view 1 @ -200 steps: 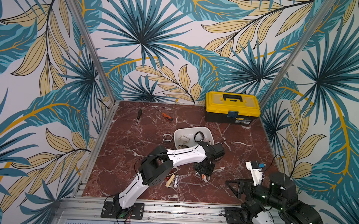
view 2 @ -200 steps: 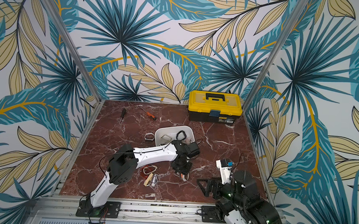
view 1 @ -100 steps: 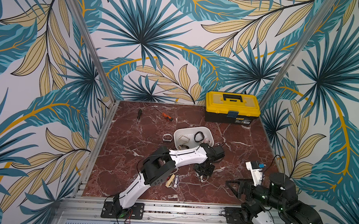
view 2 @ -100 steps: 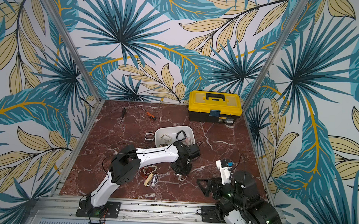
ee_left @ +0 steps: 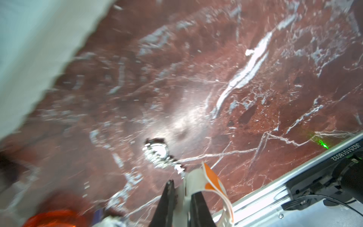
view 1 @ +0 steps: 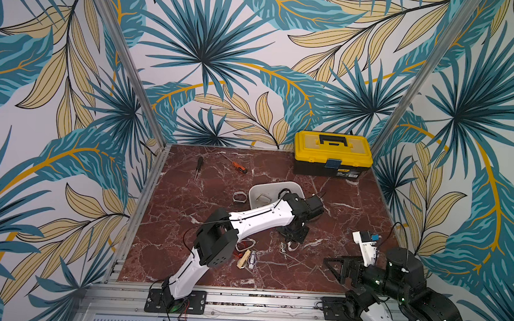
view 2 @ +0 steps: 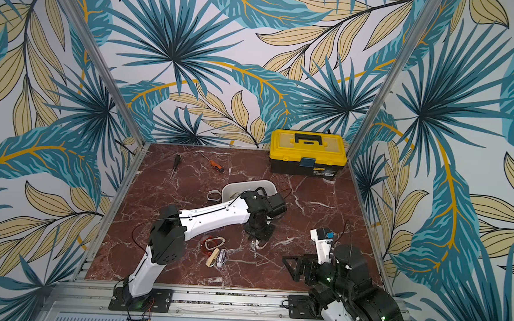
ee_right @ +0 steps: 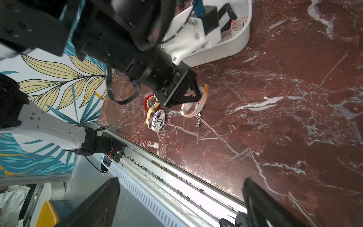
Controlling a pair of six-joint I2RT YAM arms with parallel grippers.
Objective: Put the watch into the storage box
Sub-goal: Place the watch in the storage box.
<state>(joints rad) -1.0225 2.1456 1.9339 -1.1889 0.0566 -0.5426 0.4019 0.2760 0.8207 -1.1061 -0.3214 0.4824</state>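
My left gripper (ee_left: 183,189) is shut on the strap of a white watch with an orange lining (ee_left: 213,181), low over the marble table in front of the storage box. Both top views show this gripper (view 1: 294,238) (view 2: 259,233) pointing down with the watch (view 1: 293,246) (view 2: 262,245) at its tips. In the right wrist view the watch (ee_right: 197,107) curls out below the fingers. The storage box (view 1: 255,194) (view 2: 228,190) (ee_right: 225,47), a white tub, holds other watches and is partly hidden by the left arm. My right gripper (view 1: 334,269) (ee_right: 179,206) stands open and empty at the front right.
A silver metal watch (ee_left: 157,153) (view 1: 283,247) lies beside the held one. A cluster of watches (view 1: 246,255) (ee_right: 155,116) lies front centre, and a grey one (view 1: 239,196) sits left of the box. A yellow toolbox (view 1: 333,154) and two screwdrivers (view 1: 237,167) (view 1: 199,165) are at the back.
My left gripper's jaws have closed on the white and orange watch strap. The right arm has not moved.
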